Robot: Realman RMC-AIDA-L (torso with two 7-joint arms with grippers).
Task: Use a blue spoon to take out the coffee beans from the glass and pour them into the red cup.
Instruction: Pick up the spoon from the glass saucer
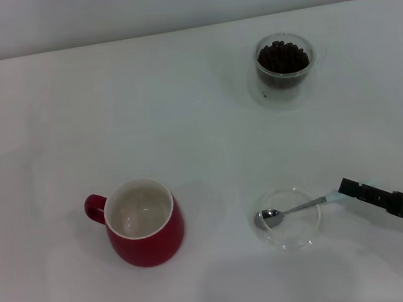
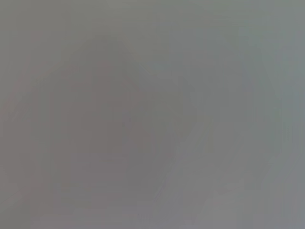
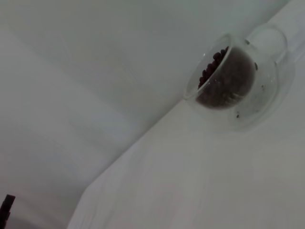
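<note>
Blue spoon point(image 1: 295, 209): lying across a shallow clear glass dish point(image 1: 291, 237) at the near right of the white table point(image 1: 184, 124); silver bowl over the dish's left side, pale blue handle pointing right, past the rim.

Right gripper point(image 1: 346, 190): dark fingertip at the end of the spoon's handle, reaching in from the right edge of the head view. It has not yet closed on the handle.

Red cup point(image 1: 144, 223): upright, near left of the dish and well apart from it; loop handle to the left, white inside showing no beans.

Glass point(image 1: 284, 67): upright at the far right of the table, well apart from the spoon.

Coffee beans point(image 1: 282, 57): dark heap filling the glass; seen through its wall in the right wrist view point(image 3: 224, 78).

Left gripper: not in view.
</note>
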